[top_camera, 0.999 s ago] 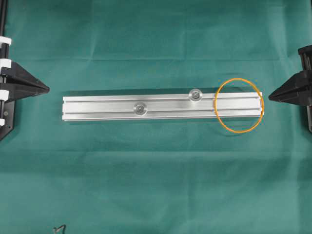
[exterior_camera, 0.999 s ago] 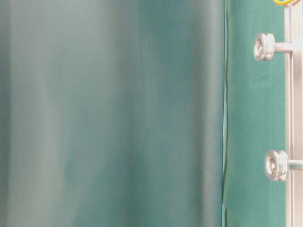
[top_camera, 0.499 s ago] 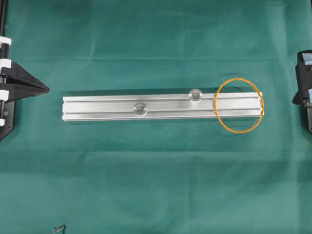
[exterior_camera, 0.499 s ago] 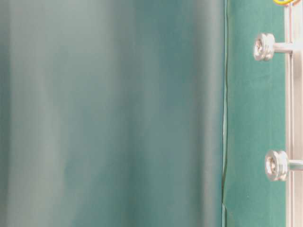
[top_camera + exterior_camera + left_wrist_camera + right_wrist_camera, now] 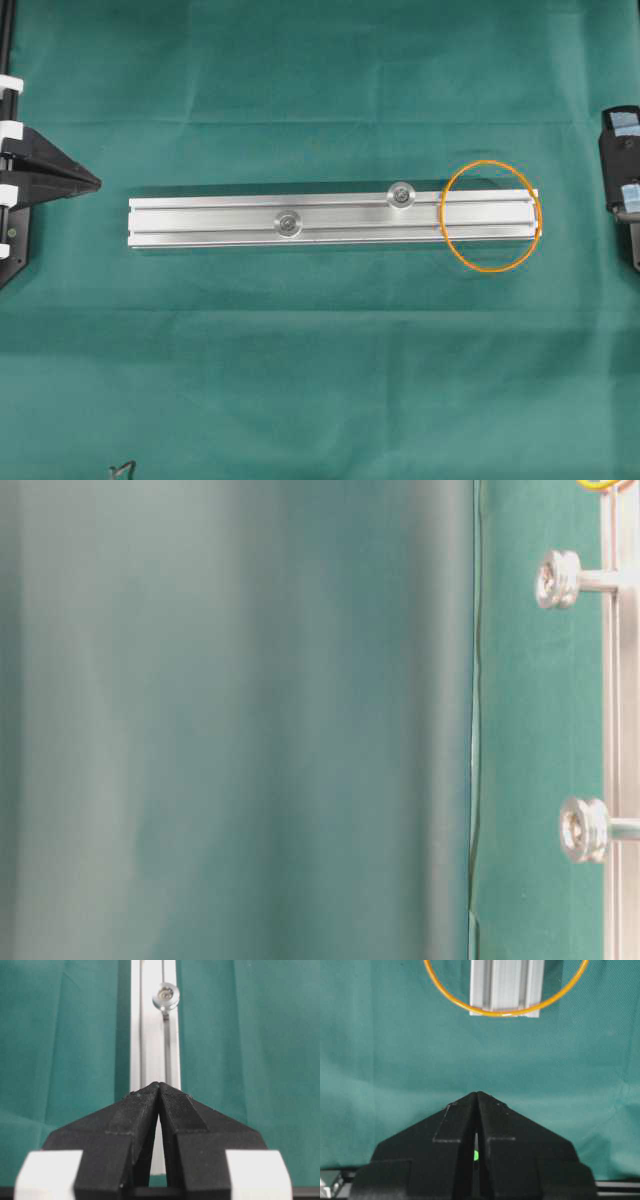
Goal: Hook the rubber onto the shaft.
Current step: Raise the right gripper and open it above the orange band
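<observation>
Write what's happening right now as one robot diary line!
rubber band: lying over rail end, unhooked | left gripper: shut, empty | right gripper: shut, empty

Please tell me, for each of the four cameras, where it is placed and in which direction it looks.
Overhead: above the table, looking straight down on the rail, the rubber band and both arms' ends.
Table-level: low, rotated sideways; blurred green cloth, two shafts; no robot parts.
Left wrist: behind the shut left gripper, facing along the rail.
Right wrist: behind the shut right gripper, facing the rail's banded end.
Shared: the overhead and right wrist views both show the band.
</observation>
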Tool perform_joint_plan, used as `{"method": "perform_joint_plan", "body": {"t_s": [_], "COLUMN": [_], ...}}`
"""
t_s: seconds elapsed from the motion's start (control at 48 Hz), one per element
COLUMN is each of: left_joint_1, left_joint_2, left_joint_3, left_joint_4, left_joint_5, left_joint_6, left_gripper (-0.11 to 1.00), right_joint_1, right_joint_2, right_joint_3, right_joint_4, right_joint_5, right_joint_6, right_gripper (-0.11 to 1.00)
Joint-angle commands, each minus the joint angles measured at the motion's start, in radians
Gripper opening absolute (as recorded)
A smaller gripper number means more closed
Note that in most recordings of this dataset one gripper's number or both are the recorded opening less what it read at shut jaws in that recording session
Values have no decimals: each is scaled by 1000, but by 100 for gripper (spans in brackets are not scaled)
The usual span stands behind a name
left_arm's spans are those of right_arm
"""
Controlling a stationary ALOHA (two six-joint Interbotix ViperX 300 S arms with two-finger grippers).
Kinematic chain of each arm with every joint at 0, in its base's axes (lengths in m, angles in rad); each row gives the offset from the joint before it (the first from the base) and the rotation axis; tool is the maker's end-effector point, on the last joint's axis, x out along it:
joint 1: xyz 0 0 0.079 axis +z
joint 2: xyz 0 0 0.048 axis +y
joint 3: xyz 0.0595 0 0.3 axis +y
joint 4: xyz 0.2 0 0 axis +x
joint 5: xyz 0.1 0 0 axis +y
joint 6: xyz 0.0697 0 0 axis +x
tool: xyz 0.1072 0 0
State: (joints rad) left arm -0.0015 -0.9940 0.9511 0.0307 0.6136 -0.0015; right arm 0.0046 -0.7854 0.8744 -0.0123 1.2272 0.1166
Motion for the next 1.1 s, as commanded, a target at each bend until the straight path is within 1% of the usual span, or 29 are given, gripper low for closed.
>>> {"method": "perform_joint_plan", "body": {"t_s": [0.0, 0.208, 0.354, 0.395, 0.437, 0.479, 0.666, 0.708, 0.749, 0.791, 0.812, 1.082], "left_joint_1": [2, 2, 2, 2, 2, 2, 2, 2, 2, 2, 2, 2], "left_joint_2": [9, 9, 9, 9, 9, 9, 9, 9, 9, 9, 8, 9], "left_joint_3": [-32, -32, -32, -32, -32, -34, -37, -37, -38, -38, -38, -38], "left_joint_4": [2, 2, 3, 3, 3, 2, 2, 2, 2, 3, 2, 2], "left_joint_5": [-11, -11, -11, -11, -11, -11, -11, -11, -11, -11, -11, -9], "left_joint_6": [2, 0, 0, 0, 0, 0, 0, 0, 0, -2, 0, -6], "left_gripper": [2, 2, 2, 2, 2, 2, 2, 2, 2, 2, 2, 2], "right_joint_1": [2, 2, 2, 2, 2, 2, 2, 2, 2, 2, 2, 2], "right_joint_2": [8, 26, 32, 32, 31, 31, 28, 28, 26, 28, 28, 28], "right_joint_3": [-32, -40, -43, -41, -41, -43, -40, -40, -40, -40, -40, -40], "right_joint_4": [-5, -5, -5, -5, -5, -2, 2, 0, 2, 3, 3, 5], "right_joint_5": [0, 34, 37, 37, 37, 35, 35, 35, 35, 34, 34, 34], "right_joint_6": [3, 3, 5, 3, 5, 5, 8, 8, 8, 8, 8, 8], "right_gripper": [4, 4, 4, 6, 11, 19, 77, 87, 94, 99, 99, 96]}}
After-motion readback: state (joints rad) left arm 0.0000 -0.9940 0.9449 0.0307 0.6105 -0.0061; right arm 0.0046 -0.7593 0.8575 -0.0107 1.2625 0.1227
